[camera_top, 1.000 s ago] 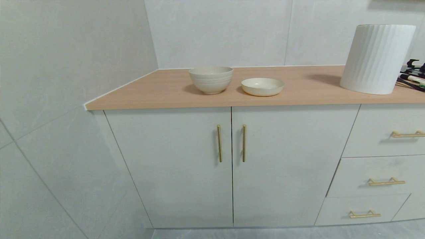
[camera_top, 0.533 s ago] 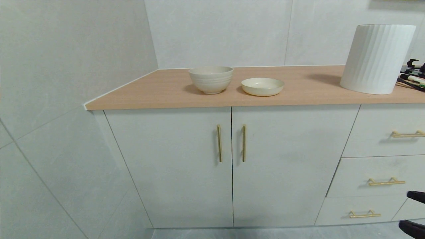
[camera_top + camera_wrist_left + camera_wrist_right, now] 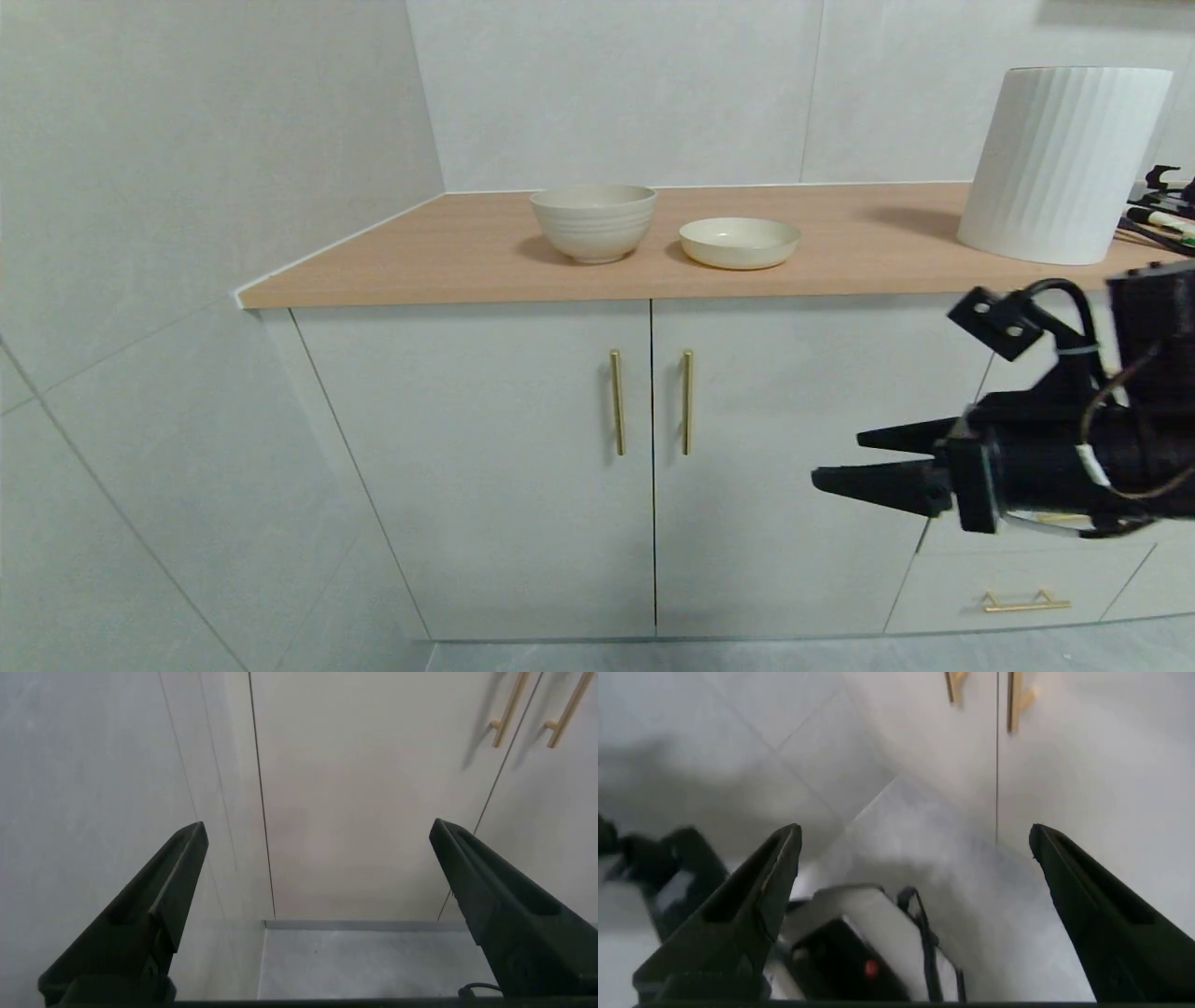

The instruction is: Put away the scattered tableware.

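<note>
- Pale tiled walls [image 3: 187, 140] meeting at a corner; wood-toned countertop [image 3: 448, 252] over a white cabinet [image 3: 485, 467] with two doors shut, gold door handles [image 3: 616, 401] side by side at the centre seam, drawers [image 3: 1018, 579] to the right.
- Bowl [image 3: 593, 222]: cream, ribbed outside, upright, toward the left end of the countertop, midway between back and front edges. Contents cannot be told from this angle.
- Shallow dish [image 3: 738, 243]: cream, upright, just beside the bowl on its right, not touching; inside surface plain.
- Ribbed white vessel [image 3: 1064, 163]: tall, upright, near the right end of the countertop; top hidden, contents cannot be told.
- Pens [image 3: 1162, 219] lying at the far right edge, behind the vessel.
- Right gripper [image 3: 840, 459]: below the front edge of the countertop, before the right door and drawers, pointing left; fingers apart, gripping nothing. Same spread seen at the right wrist [image 3: 913, 831].
- Left gripper [image 3: 316, 831]: low before the left door, floor [image 3: 355, 961] beneath; fingers wide apart, clasping nothing.
- Both dishes well apart from both grippers.
</note>
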Robot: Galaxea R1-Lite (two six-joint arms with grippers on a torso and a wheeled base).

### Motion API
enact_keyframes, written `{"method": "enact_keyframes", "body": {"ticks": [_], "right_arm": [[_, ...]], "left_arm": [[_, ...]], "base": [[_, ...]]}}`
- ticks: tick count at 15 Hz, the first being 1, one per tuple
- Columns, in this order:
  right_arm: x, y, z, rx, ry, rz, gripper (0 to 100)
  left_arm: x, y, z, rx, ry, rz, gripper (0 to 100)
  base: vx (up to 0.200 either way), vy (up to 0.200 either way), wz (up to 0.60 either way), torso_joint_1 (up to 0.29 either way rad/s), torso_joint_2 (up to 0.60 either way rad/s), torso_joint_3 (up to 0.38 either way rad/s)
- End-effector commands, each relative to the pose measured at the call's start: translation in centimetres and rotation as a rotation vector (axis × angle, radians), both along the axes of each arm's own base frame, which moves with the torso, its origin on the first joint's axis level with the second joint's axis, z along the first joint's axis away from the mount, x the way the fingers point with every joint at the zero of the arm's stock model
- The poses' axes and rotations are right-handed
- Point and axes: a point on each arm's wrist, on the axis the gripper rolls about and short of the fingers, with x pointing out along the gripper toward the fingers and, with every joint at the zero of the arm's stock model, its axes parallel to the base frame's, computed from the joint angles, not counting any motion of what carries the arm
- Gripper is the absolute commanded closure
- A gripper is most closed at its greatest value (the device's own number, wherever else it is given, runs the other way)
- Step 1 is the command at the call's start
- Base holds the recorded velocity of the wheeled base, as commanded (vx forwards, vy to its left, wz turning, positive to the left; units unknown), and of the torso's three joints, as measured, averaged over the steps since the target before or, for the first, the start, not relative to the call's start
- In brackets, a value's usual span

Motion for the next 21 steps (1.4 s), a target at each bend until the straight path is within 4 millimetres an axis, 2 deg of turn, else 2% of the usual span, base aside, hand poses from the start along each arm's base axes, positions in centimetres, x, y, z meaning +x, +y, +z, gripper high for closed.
{"method": "enact_keyframes", "body": {"ticks": [1, 2, 5, 7, 8, 13, 21], "right_arm": [[5.6, 3.7, -2.2, -0.005, 0.090, 0.013, 0], [6.0, 4.0, -2.2, 0.005, 0.100, 0.007, 0], [9.7, 6.1, -3.2, 0.048, 0.098, -0.004, 0], [11.0, 7.3, -3.6, 0.065, 0.067, 0.005, 0], [11.0, 7.3, -3.6, 0.065, 0.065, 0.005, 0], [12.7, 9.7, -6.8, 0.094, 0.024, -0.013, 0], [14.4, 10.6, -8.7, 0.159, -0.020, -0.068, 0]], "left_arm": [[0.0, 0.0, 0.0, 0.000, 0.000, 0.001, 0], [0.0, 0.0, 0.0, 0.000, 0.000, 0.001, 0], [0.0, 0.0, 0.0, 0.000, 0.000, 0.001, 0], [0.0, 0.0, 0.0, 0.000, 0.000, 0.001, 0], [0.0, 0.0, 0.0, 0.000, 0.000, -0.001, 0], [0.0, 0.0, 0.0, 0.000, 0.000, 0.001, 0], [0.0, 0.0, 0.0, 0.000, 0.000, 0.001, 0]], "base": [[0.000, 0.000, 0.00, 0.000, 0.00, 0.000], [0.000, 0.000, 0.00, 0.000, 0.00, 0.000], [0.000, 0.000, 0.00, 0.000, 0.00, 0.000], [0.000, 0.000, 0.00, 0.000, 0.00, 0.000], [0.000, 0.000, 0.00, 0.000, 0.00, 0.000], [0.000, 0.000, 0.00, 0.000, 0.00, 0.000], [0.000, 0.000, 0.00, 0.000, 0.00, 0.000]]}}
